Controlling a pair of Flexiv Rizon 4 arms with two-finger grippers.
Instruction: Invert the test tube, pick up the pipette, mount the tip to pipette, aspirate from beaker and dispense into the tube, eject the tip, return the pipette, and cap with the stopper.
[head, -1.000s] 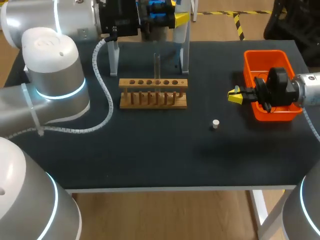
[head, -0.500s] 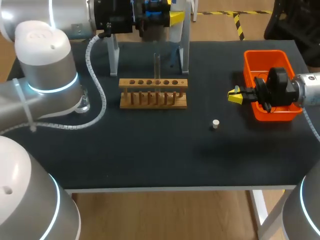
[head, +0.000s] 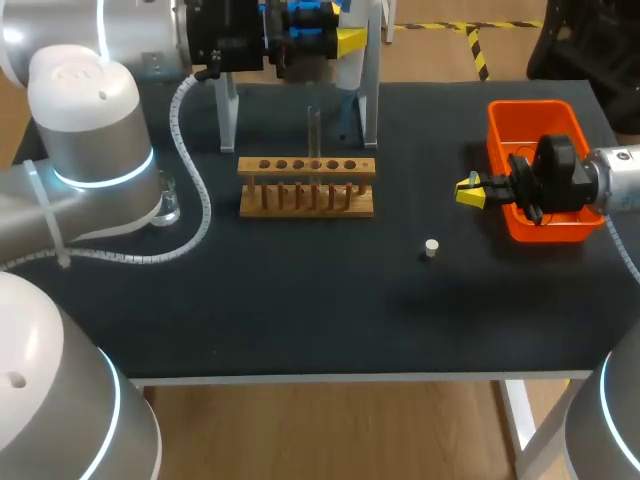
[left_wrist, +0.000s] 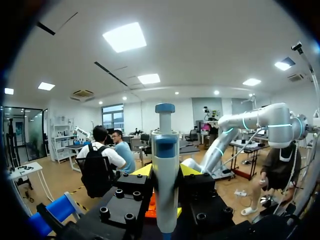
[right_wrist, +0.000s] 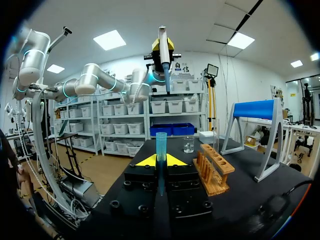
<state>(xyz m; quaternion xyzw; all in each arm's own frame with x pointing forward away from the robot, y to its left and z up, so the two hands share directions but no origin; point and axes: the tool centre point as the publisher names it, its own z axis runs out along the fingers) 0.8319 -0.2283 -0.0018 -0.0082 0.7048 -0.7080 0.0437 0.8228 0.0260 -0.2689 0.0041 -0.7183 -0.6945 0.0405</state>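
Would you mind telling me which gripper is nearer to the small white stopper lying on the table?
Right. The right gripper, holding a blue tip, hangs just beyond the stopper, beside the orange bin; the left gripper holds the pipette high behind the rack, far off.

place: robotics lab | cues: wooden test-tube rack (head: 306, 186), glass beaker (right_wrist: 188, 144), pipette (left_wrist: 165, 167) | on: black table (head: 300, 300)

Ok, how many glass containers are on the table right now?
2. A test tube stands upright in the wooden rack; a beaker sits left of the rack, partly hidden behind the left arm. That arm could hide more.
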